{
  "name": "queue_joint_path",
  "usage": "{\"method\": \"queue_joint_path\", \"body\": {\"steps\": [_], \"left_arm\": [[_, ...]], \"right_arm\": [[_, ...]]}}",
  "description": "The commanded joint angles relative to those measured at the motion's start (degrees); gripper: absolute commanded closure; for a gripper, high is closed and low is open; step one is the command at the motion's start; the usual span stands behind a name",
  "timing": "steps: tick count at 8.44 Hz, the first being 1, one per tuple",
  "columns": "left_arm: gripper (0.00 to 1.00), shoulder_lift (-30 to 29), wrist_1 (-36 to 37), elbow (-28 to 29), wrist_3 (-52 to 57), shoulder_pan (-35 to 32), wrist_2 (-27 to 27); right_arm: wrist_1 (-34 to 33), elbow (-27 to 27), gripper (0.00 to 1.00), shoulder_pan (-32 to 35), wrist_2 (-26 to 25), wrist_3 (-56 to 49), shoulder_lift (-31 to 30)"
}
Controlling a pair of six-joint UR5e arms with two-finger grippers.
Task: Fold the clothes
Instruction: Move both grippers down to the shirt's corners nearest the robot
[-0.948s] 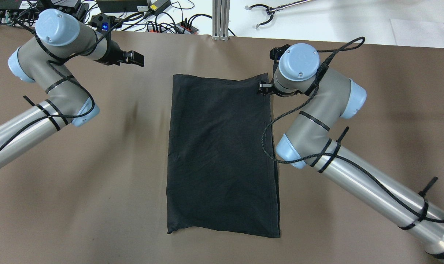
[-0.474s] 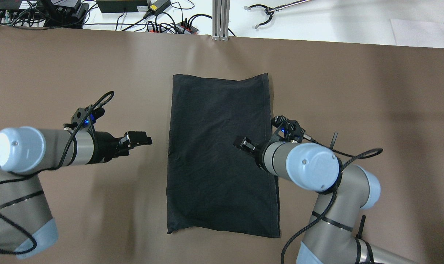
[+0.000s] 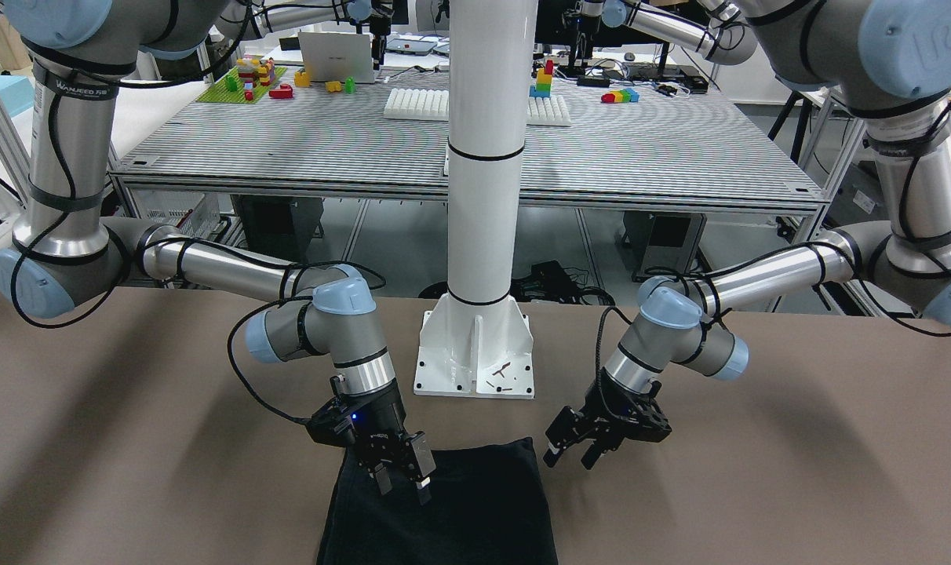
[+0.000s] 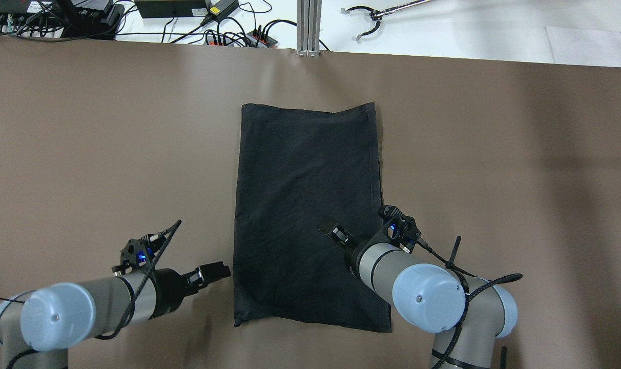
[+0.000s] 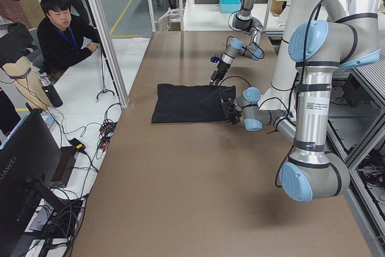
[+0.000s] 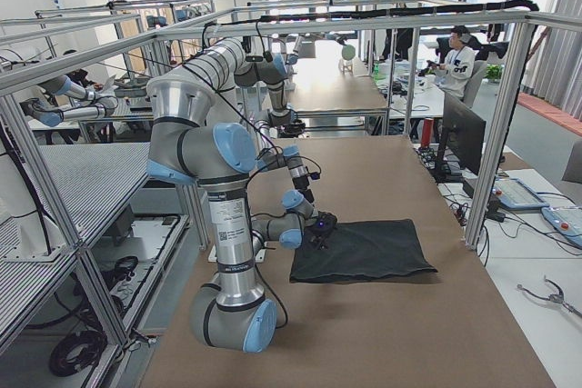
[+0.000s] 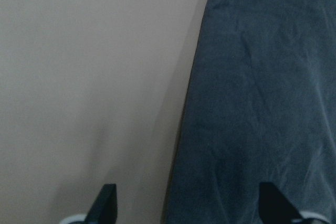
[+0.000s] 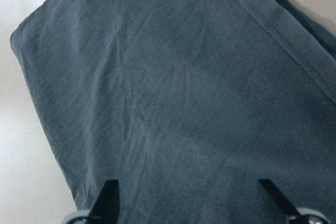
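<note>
1. Brown covering spreads over the whole tabletop (image 4: 495, 154). Past its far edge, black cables and power strips (image 4: 228, 33) and a long grabber tool (image 4: 377, 18) lie on a white surface.
2. At the robot's side of the tabletop stands a white pedestal (image 3: 479, 235), its base plate flat on the brown surface.
3. The black garment (image 4: 310, 205) lies flat in the middle of the tabletop. It is folded into a tall rectangle whose long sides run away from the robot, and a stitched hem (image 8: 283, 30) borders its right long side, where layered edges show.
4. The right pincer (image 4: 331, 231) is over the near right part of the garment, tilted down toward the cloth. Its two fingertips (image 8: 109, 198) stand wide apart with nothing between them. They do not touch the fabric.
5. The left pincer (image 4: 215, 270) sits low just beside the garment's left long edge, near the near left corner. Its fingertips (image 7: 107, 203) are also spread wide and hold nothing. In the wrist view that cloth edge runs up between them, with bare tabletop on one side and dark fabric on the other.
6. Beyond the tabletop's far side, in the left side view, a person (image 5: 63, 34) in dark clothes sits low.
</note>
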Motion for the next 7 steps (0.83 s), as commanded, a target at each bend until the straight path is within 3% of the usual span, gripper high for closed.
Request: {"method": "queue_joint_path", "body": {"steps": [1,5,6,7], "left_arm": [[0.05,-5.81,1.16,6.51,-3.65,5.05,5.09],[0.05,-7.95,1.16,8.04,-4.54,6.46,5.63],[0.12,-8.04,1.16,7.96,-5.06,6.55,5.8],[0.52,-7.95,1.16,7.69,-5.59,6.46,6.24]], "right_arm": [[0.15,-0.03,0.07,-0.48,-0.84,0.93,-0.53],[0.24,0.05,0.07,-0.48,-0.84,0.93,-0.97],[0.24,0.05,0.07,-0.48,-0.84,0.93,-1.06],[0.24,-0.03,0.07,-0.48,-0.92,0.93,-1.23]]}}
